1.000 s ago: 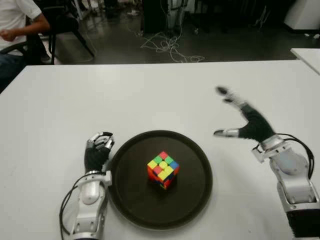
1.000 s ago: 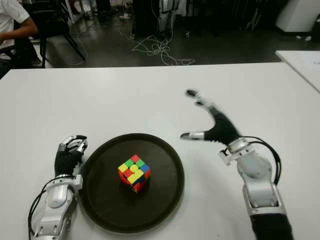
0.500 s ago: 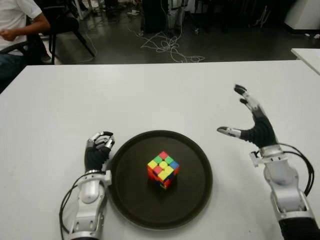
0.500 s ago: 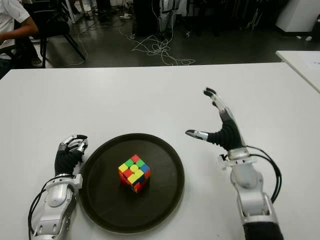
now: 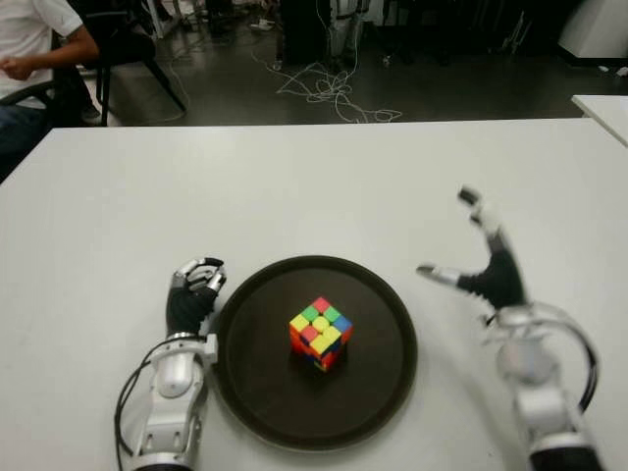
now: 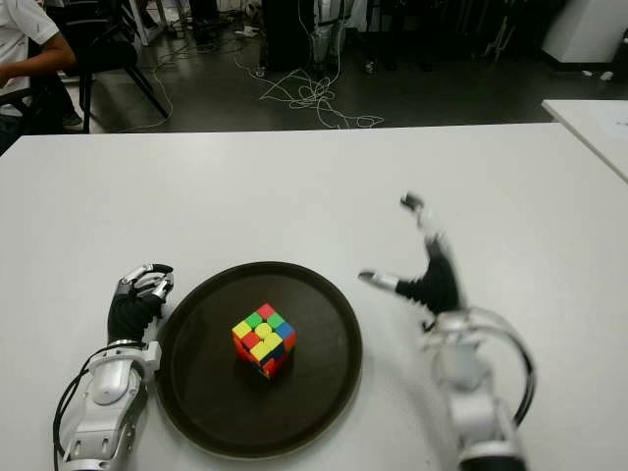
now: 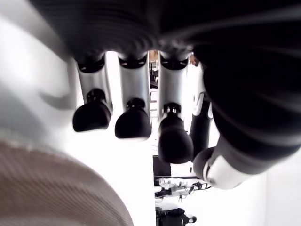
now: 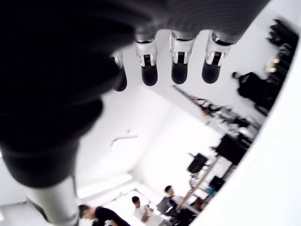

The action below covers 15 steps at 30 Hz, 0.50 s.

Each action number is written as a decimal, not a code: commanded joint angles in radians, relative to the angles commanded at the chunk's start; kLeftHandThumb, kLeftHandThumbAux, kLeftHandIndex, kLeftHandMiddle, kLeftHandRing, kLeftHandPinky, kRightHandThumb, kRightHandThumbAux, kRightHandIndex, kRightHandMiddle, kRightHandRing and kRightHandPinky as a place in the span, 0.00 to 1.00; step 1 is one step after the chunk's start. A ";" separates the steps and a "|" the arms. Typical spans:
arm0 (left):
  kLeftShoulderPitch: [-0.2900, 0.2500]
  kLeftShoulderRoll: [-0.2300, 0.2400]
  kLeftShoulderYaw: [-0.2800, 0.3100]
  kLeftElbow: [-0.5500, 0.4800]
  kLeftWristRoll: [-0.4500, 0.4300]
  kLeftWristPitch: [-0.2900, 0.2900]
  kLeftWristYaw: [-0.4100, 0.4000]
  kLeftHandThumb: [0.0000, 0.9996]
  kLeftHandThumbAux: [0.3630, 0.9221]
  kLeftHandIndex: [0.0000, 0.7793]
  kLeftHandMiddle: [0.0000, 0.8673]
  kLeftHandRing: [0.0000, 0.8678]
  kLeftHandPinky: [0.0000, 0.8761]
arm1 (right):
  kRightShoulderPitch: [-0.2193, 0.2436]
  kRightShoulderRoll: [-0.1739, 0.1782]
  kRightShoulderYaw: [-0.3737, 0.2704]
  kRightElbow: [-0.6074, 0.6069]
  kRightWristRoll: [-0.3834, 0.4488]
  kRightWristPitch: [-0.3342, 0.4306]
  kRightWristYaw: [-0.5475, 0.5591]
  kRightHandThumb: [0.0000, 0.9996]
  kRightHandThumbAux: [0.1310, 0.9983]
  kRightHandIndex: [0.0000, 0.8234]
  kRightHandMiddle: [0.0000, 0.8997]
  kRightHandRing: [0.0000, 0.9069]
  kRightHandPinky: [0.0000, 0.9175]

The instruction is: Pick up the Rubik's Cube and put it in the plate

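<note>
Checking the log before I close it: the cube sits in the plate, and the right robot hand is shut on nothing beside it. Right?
Not quite. The cube does sit in the plate, and the right robot hand holds nothing beside it, but that hand is open, not shut: the left eye view shows its fingers spread, and the right wrist view shows them straight.

**Lab floor behind my white table**

I see a broad white table (image 5: 294, 177) filling most of the head view; past its far edge lies a dark grey floor (image 5: 471, 93) with a tangle of pale cables (image 5: 329, 93); a seated person in a white shirt (image 5: 34, 44) occupies the far left corner beside a black chair (image 5: 123, 49); a second white table's corner (image 5: 603, 108) shows at the right edge; dark equipment (image 5: 304, 29) stands along the back.
</note>
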 joint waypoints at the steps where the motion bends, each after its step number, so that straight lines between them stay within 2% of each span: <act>1: 0.001 0.001 0.000 -0.002 -0.001 0.003 -0.001 0.71 0.61 0.57 0.93 0.95 0.92 | 0.009 0.013 0.005 0.001 0.007 0.017 -0.002 0.00 0.85 0.00 0.02 0.00 0.00; 8: 0.002 -0.003 0.007 -0.017 -0.009 0.021 0.003 0.71 0.61 0.57 0.93 0.95 0.93 | 0.040 0.035 0.011 -0.050 0.057 0.125 0.011 0.00 0.92 0.01 0.03 0.01 0.02; 15: -0.002 -0.001 0.013 -0.018 -0.018 0.032 -0.004 0.71 0.61 0.57 0.93 0.95 0.93 | 0.043 0.033 0.021 -0.069 0.051 0.166 -0.010 0.00 0.94 0.02 0.04 0.03 0.03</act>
